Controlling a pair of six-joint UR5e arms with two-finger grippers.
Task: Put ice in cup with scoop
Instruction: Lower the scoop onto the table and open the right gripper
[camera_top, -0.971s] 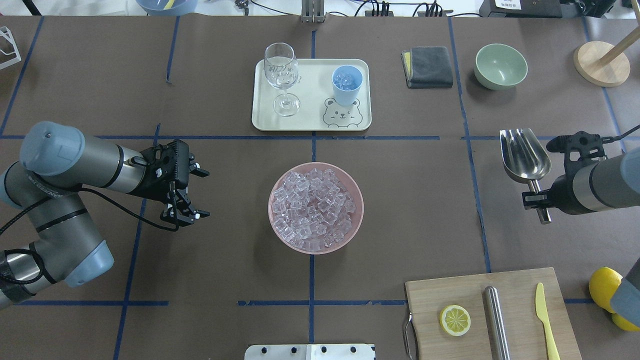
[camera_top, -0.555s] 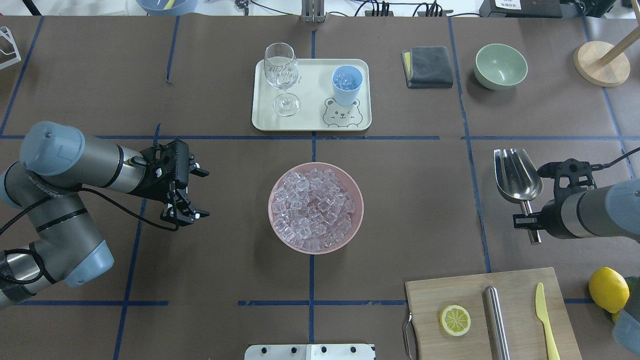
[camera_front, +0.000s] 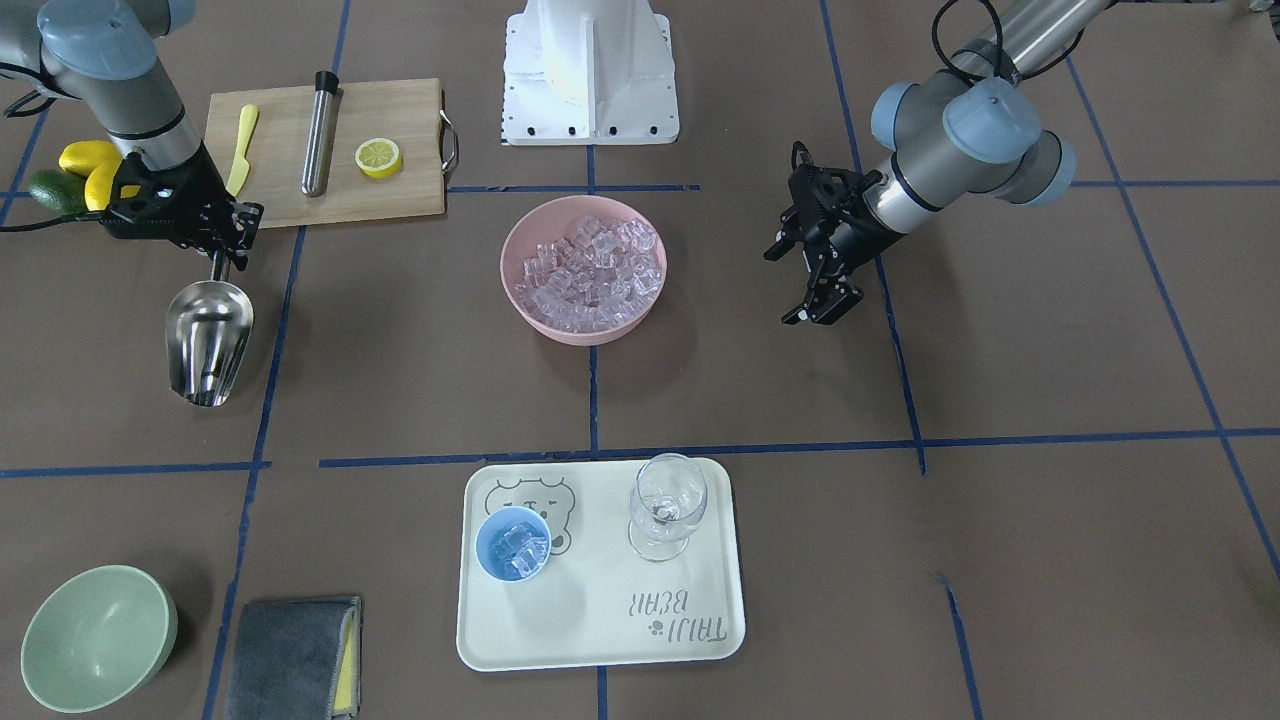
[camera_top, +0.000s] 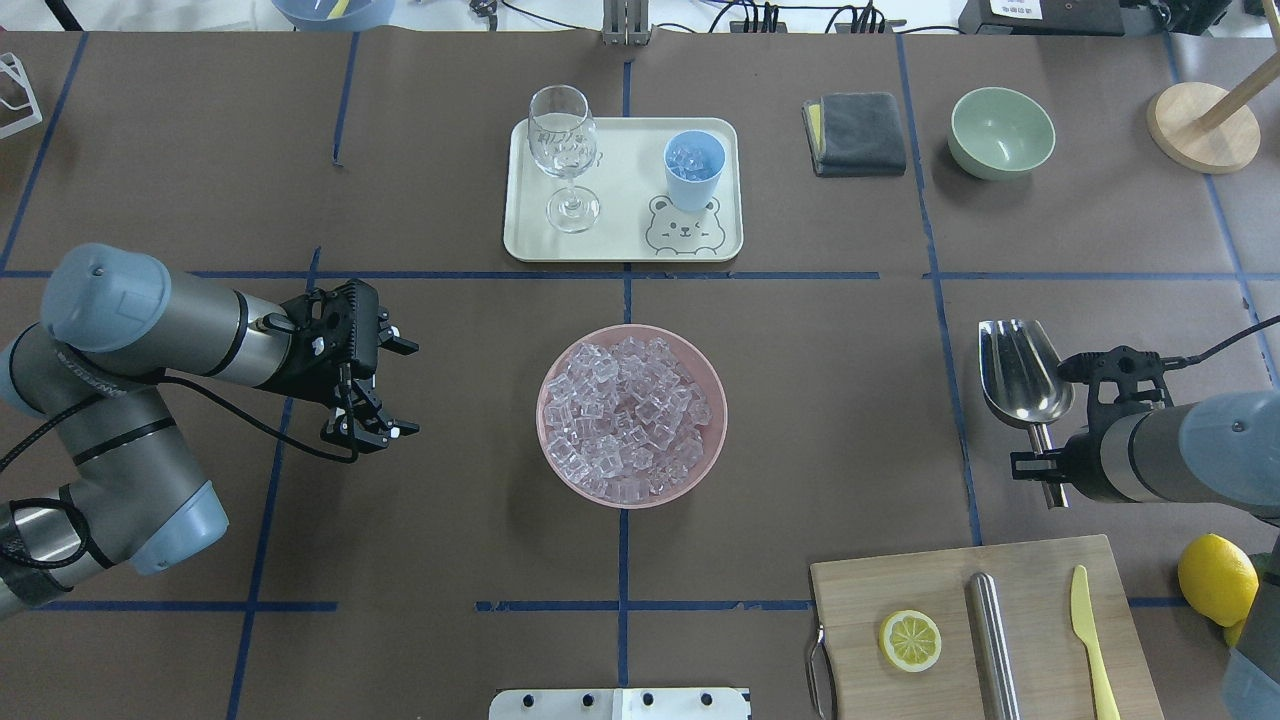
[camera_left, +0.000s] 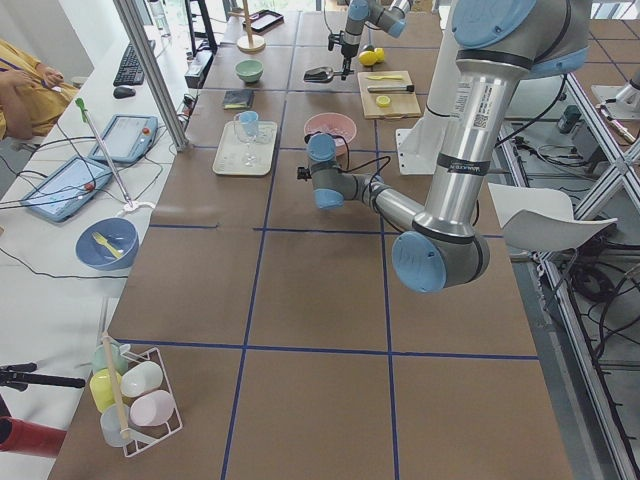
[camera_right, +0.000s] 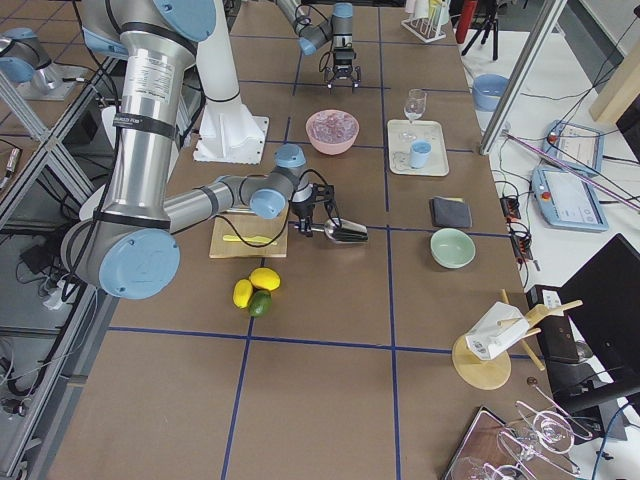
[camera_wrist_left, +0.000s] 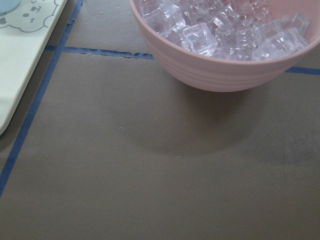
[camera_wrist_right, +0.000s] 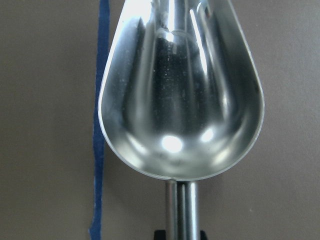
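The steel scoop (camera_top: 1020, 372) is empty and held by its rod handle in my shut right gripper (camera_top: 1042, 468), low over the table on the right; it also shows in the front view (camera_front: 208, 340) and fills the right wrist view (camera_wrist_right: 180, 95). The ice (camera_top: 630, 415) fills a pink bowl (camera_top: 550, 375) at the table's middle. The light-blue cup (camera_top: 694, 168) stands on a cream tray (camera_top: 620, 245) and holds some ice. My left gripper (camera_top: 395, 388) is open and empty, left of the bowl.
A clear wine glass (camera_top: 563, 150) stands on the tray. A grey cloth (camera_top: 856, 133) and a green bowl (camera_top: 1001, 130) lie at the back right. A cutting board (camera_top: 1030, 570) with a lemon slice, a steel cylinder and a yellow knife lies at the front right, lemons (camera_top: 1215, 578) beside it.
My right gripper has moved toward the robot and downward with the scoop, which now sits lower and nearer the cutting board. The left arm has not moved.
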